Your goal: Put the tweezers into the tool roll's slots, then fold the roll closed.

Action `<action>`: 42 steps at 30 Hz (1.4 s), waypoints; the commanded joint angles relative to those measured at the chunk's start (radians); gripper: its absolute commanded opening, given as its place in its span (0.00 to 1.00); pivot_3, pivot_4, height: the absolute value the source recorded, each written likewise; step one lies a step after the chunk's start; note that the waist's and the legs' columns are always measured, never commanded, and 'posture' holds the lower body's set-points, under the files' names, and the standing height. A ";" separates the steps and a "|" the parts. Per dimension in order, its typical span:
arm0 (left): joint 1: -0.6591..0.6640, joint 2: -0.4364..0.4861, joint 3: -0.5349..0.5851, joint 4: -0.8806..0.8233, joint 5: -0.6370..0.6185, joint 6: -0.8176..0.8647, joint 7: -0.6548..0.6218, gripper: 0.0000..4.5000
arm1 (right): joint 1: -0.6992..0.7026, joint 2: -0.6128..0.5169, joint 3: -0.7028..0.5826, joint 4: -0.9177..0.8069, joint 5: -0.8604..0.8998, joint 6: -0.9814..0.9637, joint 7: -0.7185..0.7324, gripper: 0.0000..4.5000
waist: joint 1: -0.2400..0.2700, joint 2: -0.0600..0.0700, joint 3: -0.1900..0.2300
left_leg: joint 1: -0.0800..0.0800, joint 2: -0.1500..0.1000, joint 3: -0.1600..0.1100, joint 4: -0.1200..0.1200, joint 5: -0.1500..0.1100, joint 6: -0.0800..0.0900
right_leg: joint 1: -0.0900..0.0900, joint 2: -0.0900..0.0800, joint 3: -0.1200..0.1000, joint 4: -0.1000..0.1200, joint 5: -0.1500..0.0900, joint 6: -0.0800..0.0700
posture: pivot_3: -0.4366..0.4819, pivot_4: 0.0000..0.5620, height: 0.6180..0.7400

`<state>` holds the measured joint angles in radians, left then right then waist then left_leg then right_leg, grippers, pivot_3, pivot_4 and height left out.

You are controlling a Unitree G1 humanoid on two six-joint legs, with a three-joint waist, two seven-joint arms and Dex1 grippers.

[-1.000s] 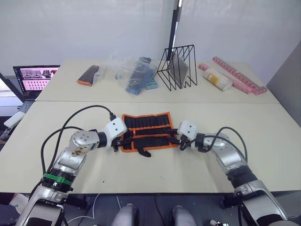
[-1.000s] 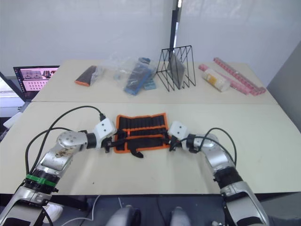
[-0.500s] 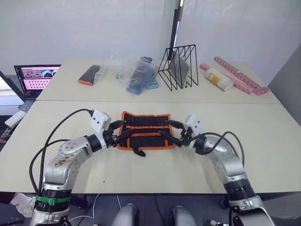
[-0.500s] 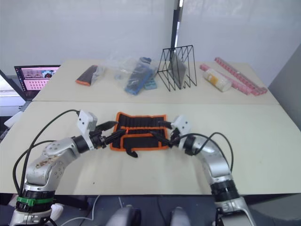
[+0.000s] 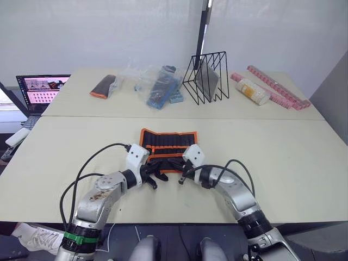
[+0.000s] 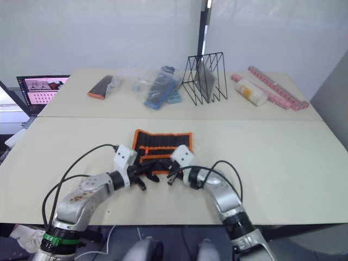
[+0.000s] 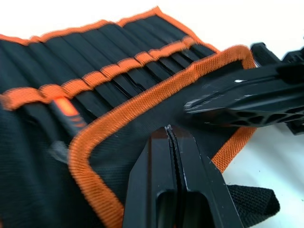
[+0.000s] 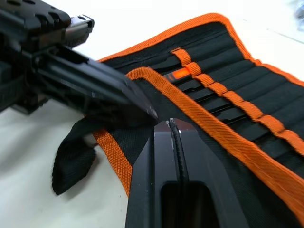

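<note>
The tool roll (image 5: 167,142) lies open in the middle of the near table, black with orange trim, its near flap (image 7: 142,142) folded up over the lower part of the slots. Slim dark tweezers (image 8: 214,105) sit in the slots under the orange band. My left gripper (image 5: 156,174) and right gripper (image 5: 182,177) meet at the roll's near edge, both shut. In the wrist views the left gripper (image 7: 169,129) and right gripper (image 8: 169,122) rest their tips on the flap's black fabric; I cannot tell whether any fabric is pinched. The black strap (image 8: 71,156) trails off the near edge.
On the far table stand a black wire rack (image 5: 205,78), a clear plastic bag of items (image 5: 157,84), a small black-and-orange pouch (image 5: 103,86), a pale cylinder (image 5: 252,91) and pink packages (image 5: 277,89). A laptop (image 5: 41,89) sits at the far left.
Both grippers have left the roll's left and right ends, come together at its near edge and shut. Half a second ago their fingers stood open.
</note>
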<state>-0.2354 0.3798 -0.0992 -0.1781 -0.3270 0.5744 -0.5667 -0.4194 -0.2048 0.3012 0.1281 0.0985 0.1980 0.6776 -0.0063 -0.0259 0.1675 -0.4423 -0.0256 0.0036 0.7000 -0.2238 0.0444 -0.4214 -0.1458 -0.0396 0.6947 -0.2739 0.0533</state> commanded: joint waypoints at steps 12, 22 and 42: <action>0.040 0.020 0.005 0.116 0.102 0.002 0.095 0.01 | 0.036 -0.076 -0.063 0.052 -0.116 -0.002 -0.149 0.00 | 0.001 0.003 -0.007 | 0.022 0.002 -0.001 -0.005 0.000 -0.001 | 0.018 0.000 -0.001 -0.007 -0.002 0.000 | 0.48 0.27 0.55; 0.046 0.007 0.034 0.105 0.073 -0.024 0.084 0.01 | 0.044 -0.110 -0.106 0.029 -0.103 0.007 -0.173 0.00 | 0.006 0.004 -0.008 | 0.022 0.004 0.000 -0.005 0.000 -0.001 | 0.019 0.002 -0.001 -0.010 -0.003 -0.001 | 0.48 0.27 0.55; 0.015 0.086 0.091 -0.119 -0.063 -0.072 -0.101 0.01 | 0.028 -0.182 -0.378 -0.203 0.404 0.557 -0.044 0.00 | 0.016 0.004 -0.005 | 0.010 0.005 0.000 -0.006 -0.001 0.001 | 0.015 0.002 -0.001 -0.015 -0.003 -0.001 | 0.48 0.27 0.55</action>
<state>-0.2013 0.4564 -0.0174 -0.2632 -0.3718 0.5050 -0.6481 -0.3535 -0.3739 -0.0383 -0.0223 0.4202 0.6323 0.6317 0.0102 -0.0217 0.1625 -0.4321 -0.0207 0.0038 0.6942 -0.2251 0.0458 -0.4064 -0.1434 -0.0407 0.6800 -0.2766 0.0520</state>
